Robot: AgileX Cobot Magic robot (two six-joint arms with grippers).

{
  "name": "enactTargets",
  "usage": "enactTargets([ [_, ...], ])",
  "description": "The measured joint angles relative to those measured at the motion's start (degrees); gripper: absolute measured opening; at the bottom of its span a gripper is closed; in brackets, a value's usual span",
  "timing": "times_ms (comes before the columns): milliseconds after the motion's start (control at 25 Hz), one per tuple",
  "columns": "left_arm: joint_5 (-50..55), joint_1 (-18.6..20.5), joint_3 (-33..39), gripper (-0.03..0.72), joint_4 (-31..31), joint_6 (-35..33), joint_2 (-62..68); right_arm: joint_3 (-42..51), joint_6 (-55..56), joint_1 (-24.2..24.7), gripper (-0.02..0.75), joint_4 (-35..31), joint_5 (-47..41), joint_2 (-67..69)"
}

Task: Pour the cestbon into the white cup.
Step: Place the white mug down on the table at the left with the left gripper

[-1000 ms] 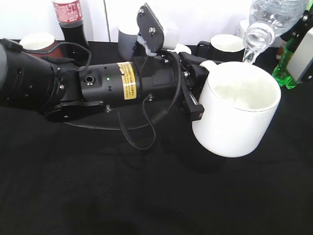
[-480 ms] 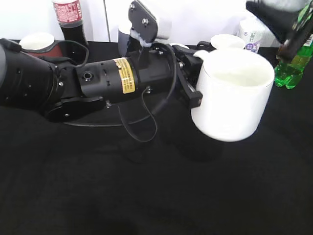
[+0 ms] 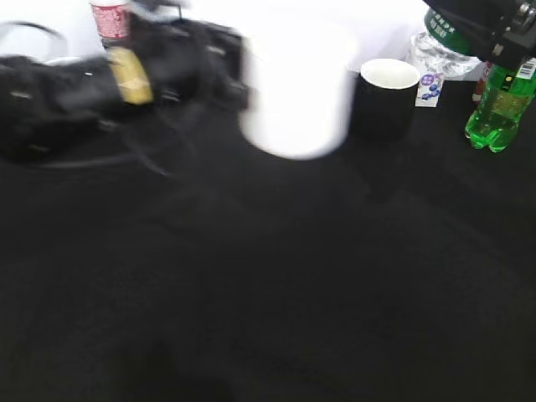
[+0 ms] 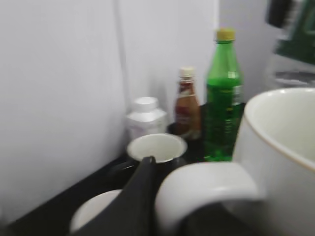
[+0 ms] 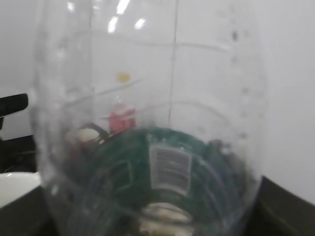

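The white cup is blurred by motion at the back middle of the exterior view, held off the table by its handle. My left gripper is shut on that handle. In the left wrist view its black finger lies against the handle, with the cup body on the right. My right gripper holds the cestbon at the top right, clear body and dark green label showing. In the right wrist view the cestbon fills the frame and hides the jaws.
A dark mug with a white inside stands right of the white cup. A bright green soda bottle and a small carton stand at the back right. A cola bottle stands at the back left. A brown sauce bottle, a white jar and further cups stand along the wall.
My left arm has swung left and back with the white cup, away from the bottle. The cestbon has turned but stayed at the top right; no water is falling.
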State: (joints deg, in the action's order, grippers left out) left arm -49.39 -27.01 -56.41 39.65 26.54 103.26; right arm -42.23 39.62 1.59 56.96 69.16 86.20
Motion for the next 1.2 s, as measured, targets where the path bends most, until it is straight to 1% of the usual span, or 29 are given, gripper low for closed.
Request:
enactTargets([
  [160,-0.4,10.3,6.6,0.062,0.2,0.0,-5.4,0.0,0.0,0.0,0.489,0.0,0.0,0.0],
  [240,-0.8,13.9,9.5,0.062,0.2,0.0,-7.4,0.0,0.0,0.0,0.489,0.0,0.0,0.0],
  [320,-1.4,16.2,11.9,0.062,0.0,0.0,-7.8,0.0,0.0,0.0,0.489,0.0,0.0,0.0],
  [360,-1.1,16.5,13.1,0.062,-0.1,-0.3,-7.7,0.0,0.1,0.0,0.489,0.0,0.0,0.0],
  [440,-1.6,16.6,13.7,0.062,-1.2,-4.7,-5.8,0.0,0.1,0.0,0.489,0.0,0.0,0.0],
  [520,-4.0,16.6,13.7,0.062,-6.5,-9.0,-1.7,0.0,0.1,0.0,0.489,0.0,0.0,0.0],
  [600,-9.9,16.6,13.7,0.062,-14.0,-12.9,3.6,0.0,0.2,0.0,0.489,0.0,0.0,0.0],
  [680,-12.3,16.6,12.2,0.062,-17.4,-15.5,9.1,0.0,0.2,0.0,0.489,0.0,0.0,0.0],
  [760,-13.4,16.6,8.6,0.062,-17.8,-15.9,14.4,0.0,0.2,0.0,0.489,0.0,0.0,0.0],
  [1000,-13.7,16.3,-0.7,0.064,-17.7,-15.9,21.8,0.0,2.0,0.0,0.489,0.0,0.0,0.0],
  [1120,-13.8,15.0,-1.7,0.068,-17.9,-15.7,23.7,0.0,2.5,0.0,0.489,0.0,0.0,0.0],
  [1200,-13.8,14.9,-1.7,0.100,-18.0,-15.3,23.7,0.0,2.6,0.0,0.489,0.0,0.0,0.0],
])
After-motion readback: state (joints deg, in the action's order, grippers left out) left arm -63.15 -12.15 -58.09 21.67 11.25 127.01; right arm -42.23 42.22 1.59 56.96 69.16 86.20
